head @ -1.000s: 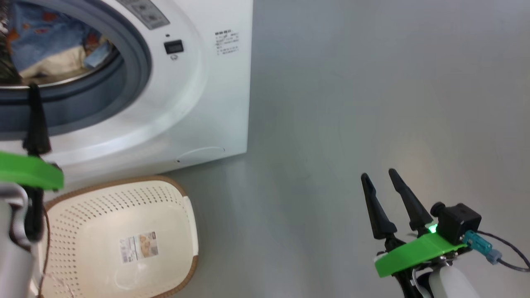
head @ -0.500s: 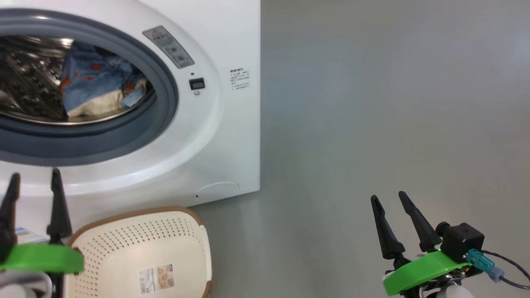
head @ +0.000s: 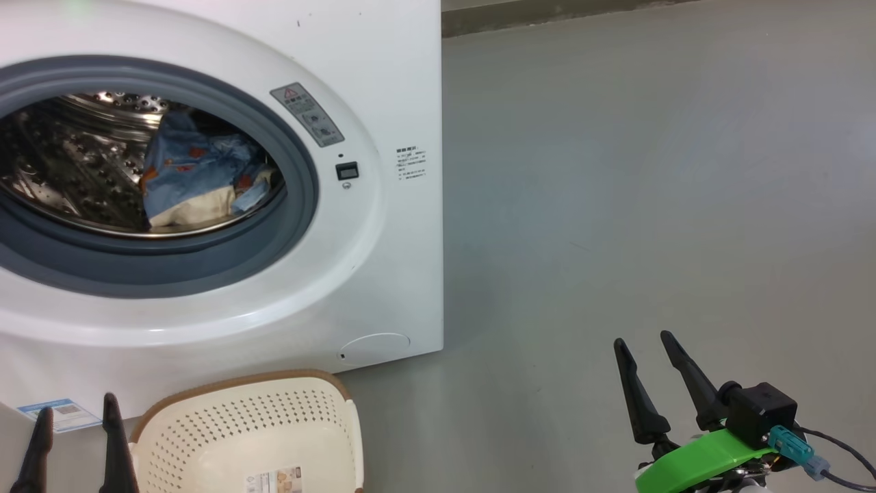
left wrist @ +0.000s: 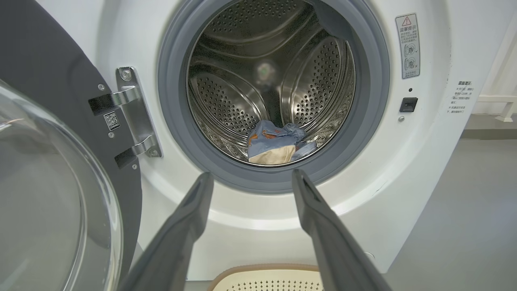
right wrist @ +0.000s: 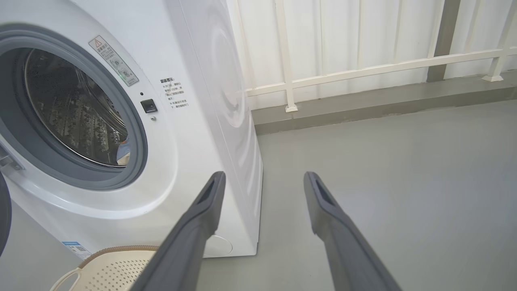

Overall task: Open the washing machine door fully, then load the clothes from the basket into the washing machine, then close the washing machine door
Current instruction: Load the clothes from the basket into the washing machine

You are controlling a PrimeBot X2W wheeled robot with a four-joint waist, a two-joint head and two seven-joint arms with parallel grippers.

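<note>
The white washing machine (head: pixel 390 89) stands with its mouth uncovered. The clothes (head: pixel 195 181), a light blue and cream bundle, lie low in the steel drum (left wrist: pixel 274 139). In the left wrist view the washing machine door (left wrist: pixel 48 169) hangs swung out on its metal hinge (left wrist: pixel 131 117) at the left. The cream basket (head: pixel 246 438) sits on the floor below the machine with nothing in it but a sticker. My left gripper (head: pixel 75 411) is open at the lower left, beside the basket (left wrist: pixel 266 279). My right gripper (head: pixel 643 339) is open over bare floor, well right of the machine (right wrist: pixel 194 81).
Grey floor (head: pixel 650 205) stretches to the right of the machine. A white railing (right wrist: pixel 363 68) and pale wall run behind it. A round low flap (head: pixel 375 346) sits at the machine's bottom right corner, and a blue label (head: pixel 58 413) at its bottom left.
The head camera has tilted up, so the machine and basket sit lower in the picture. My left gripper has drawn back from the drum mouth to the basket's left side.
</note>
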